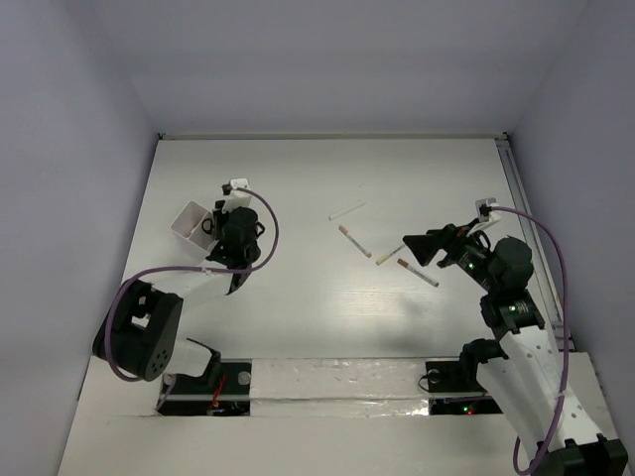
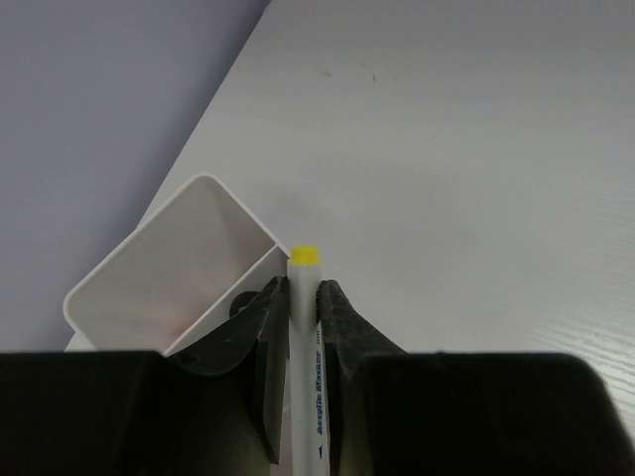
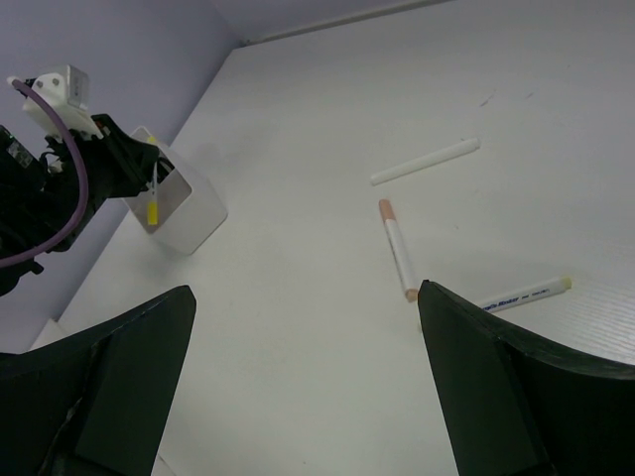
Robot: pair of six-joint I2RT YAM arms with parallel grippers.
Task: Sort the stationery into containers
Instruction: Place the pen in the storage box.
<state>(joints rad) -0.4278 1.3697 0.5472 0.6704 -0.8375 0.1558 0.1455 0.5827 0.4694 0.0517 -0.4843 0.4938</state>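
My left gripper (image 2: 304, 290) is shut on a thin white pen with a yellow end (image 2: 305, 256), which points down at the rim of the small white square box (image 2: 169, 273). The box (image 1: 189, 220) stands at the table's left, with the left gripper (image 1: 212, 226) right beside it. The held pen (image 3: 152, 210) also shows in the right wrist view, over the box (image 3: 189, 216). My right gripper (image 3: 307, 293) is open and empty, and hovers (image 1: 409, 248) above the loose pens. A black scissors handle shows in the box; no erasers are in view.
Several pens lie mid-table: an all-white one (image 1: 347, 210), a pink-ended one (image 1: 354, 241), one (image 1: 389, 255) beside the right gripper, and a red-brown-ended one (image 1: 418, 273). The table's left edge and purple wall run close behind the box.
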